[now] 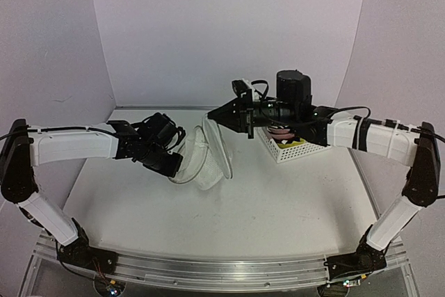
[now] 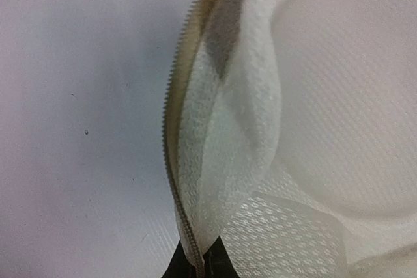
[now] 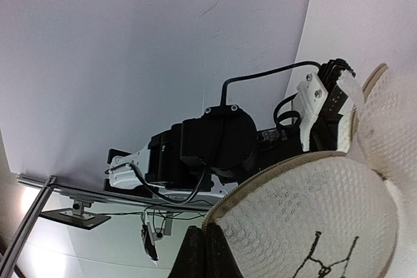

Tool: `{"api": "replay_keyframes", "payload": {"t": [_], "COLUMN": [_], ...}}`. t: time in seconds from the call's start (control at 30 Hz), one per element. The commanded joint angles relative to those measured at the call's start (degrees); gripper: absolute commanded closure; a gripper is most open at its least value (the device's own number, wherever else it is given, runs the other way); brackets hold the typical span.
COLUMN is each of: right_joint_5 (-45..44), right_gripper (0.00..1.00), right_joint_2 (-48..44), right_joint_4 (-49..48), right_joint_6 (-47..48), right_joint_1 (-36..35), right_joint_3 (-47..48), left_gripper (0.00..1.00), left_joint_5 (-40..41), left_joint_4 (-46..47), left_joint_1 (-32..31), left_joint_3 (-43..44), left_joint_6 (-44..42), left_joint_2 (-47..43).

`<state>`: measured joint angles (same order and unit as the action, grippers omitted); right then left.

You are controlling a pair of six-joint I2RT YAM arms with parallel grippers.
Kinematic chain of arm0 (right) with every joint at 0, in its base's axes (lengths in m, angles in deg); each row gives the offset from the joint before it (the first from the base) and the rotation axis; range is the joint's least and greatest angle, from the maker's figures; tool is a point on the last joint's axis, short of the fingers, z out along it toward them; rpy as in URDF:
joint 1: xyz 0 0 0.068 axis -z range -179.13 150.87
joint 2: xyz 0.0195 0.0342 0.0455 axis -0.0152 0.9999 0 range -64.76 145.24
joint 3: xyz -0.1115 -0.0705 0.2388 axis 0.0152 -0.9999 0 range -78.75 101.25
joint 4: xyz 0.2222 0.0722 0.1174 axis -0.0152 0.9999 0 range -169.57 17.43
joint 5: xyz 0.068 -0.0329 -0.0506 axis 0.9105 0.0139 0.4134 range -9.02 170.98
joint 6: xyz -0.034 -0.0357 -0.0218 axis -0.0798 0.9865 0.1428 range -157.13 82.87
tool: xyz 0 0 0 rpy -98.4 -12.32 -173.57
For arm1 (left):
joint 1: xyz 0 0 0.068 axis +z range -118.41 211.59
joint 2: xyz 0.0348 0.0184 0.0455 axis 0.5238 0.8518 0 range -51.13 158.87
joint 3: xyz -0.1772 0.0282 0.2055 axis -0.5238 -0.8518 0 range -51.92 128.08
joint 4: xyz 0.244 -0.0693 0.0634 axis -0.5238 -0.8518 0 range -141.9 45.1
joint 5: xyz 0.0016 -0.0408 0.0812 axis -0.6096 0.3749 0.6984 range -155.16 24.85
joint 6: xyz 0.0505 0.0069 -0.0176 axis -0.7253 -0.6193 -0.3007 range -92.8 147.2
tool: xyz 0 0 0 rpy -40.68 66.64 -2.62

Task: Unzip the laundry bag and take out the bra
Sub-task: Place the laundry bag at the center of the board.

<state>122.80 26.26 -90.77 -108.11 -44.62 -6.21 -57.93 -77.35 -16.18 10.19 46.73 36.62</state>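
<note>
The laundry bag point(image 1: 206, 159), a round white mesh pouch, hangs above the table between both grippers with its zipper open. My left gripper point(image 1: 174, 163) is shut on the bag's zipper edge point(image 2: 173, 128), with mesh folds beside it; its fingertips point(image 2: 215, 266) show at the bottom of the left wrist view. My right gripper point(image 1: 212, 117) is shut on the rim of the round lid point(image 3: 313, 226), which bears a black pictogram point(image 3: 326, 260). A smooth white curved surface point(image 2: 345, 96) lies inside the bag; I cannot tell whether it is the bra.
A white perforated plastic basket point(image 1: 290, 149) holding something pink stands at the back right, under my right arm. My left arm point(image 3: 208, 151) shows in the right wrist view. White walls enclose the table on three sides.
</note>
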Motion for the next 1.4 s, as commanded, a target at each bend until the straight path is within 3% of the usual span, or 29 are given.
{"api": "replay_keyframes", "payload": {"t": [0.0,0.27,0.5,0.97,1.13,1.37], "right_joint_5": [0.9,0.5,-1.8,-12.0,-15.4,-20.4], "right_gripper": [1.0,1.0,1.0,1.0,1.0,1.0], "right_joint_2": [3.5,6.0,2.5,-8.0,-10.1,-9.7], "right_joint_4": [-12.2,-15.9,-15.2,1.1,3.1,6.5], "right_joint_6": [-6.8,-8.9,-6.8,5.2,4.8,2.1], "right_joint_1": [-3.9,-7.3,-7.6,-5.3,-4.3,-4.2], "right_joint_3": [1.1,6.0,2.9,-8.0,-11.5,-11.2], "left_gripper": [1.0,1.0,1.0,1.0,1.0,1.0], "left_joint_5": [-0.5,1.3,2.2,-4.7,-11.6,-13.4], "left_joint_4": [3.6,5.1,5.4,11.3,17.3,22.1], "left_joint_1": [-0.7,-1.5,-1.5,-1.5,-1.6,-3.5], "left_joint_3": [1.9,4.4,5.9,-0.6,-5.5,-10.8], "left_joint_6": [1.6,2.7,4.1,5.8,5.4,4.8], "left_joint_2": [2.0,7.3,9.3,-3.1,-7.7,-10.5]}}
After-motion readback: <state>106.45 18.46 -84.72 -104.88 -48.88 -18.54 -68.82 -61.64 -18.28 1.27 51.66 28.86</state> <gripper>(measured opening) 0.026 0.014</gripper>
